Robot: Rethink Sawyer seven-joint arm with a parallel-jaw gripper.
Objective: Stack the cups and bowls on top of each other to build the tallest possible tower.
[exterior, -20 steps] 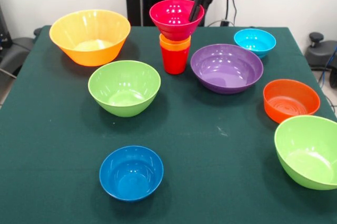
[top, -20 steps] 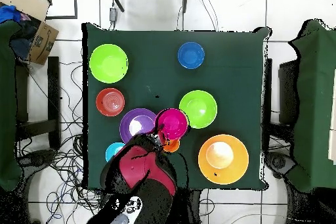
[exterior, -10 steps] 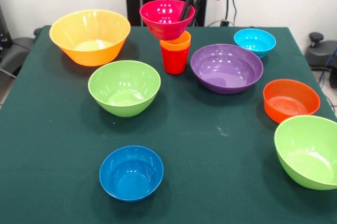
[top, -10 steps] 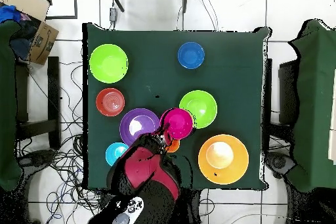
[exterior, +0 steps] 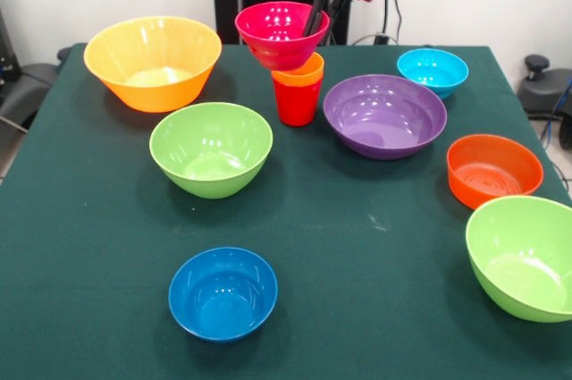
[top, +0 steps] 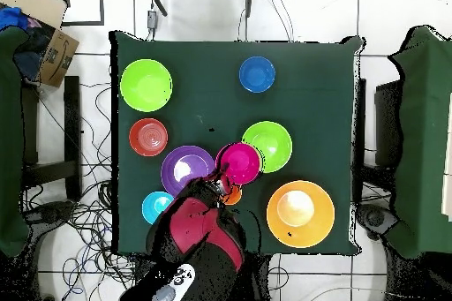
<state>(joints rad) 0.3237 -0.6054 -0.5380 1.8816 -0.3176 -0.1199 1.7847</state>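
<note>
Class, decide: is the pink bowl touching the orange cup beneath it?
Not touching. The front view shows the pink bowl, tilted, its underside clear of the orange cup's rim.

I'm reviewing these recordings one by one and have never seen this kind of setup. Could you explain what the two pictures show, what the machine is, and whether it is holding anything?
The red and black machine is a robot arm ending in a gripper, a two-fingered clamp. One picture looks across the table at the robot; the other looks straight down, with the arm at the bottom.

On the green cloth lie plastic bowls: a large yellow-orange bowl, two lime green bowls, a purple bowl, an orange bowl, a light blue bowl and a dark blue bowl.

Near the far side stands a red cup with an orange cup nested in it, the start of a tower.

The gripper grips the rim of the pink bowl, which is off-centre over the cups and clear of the orange cup's rim.
</note>
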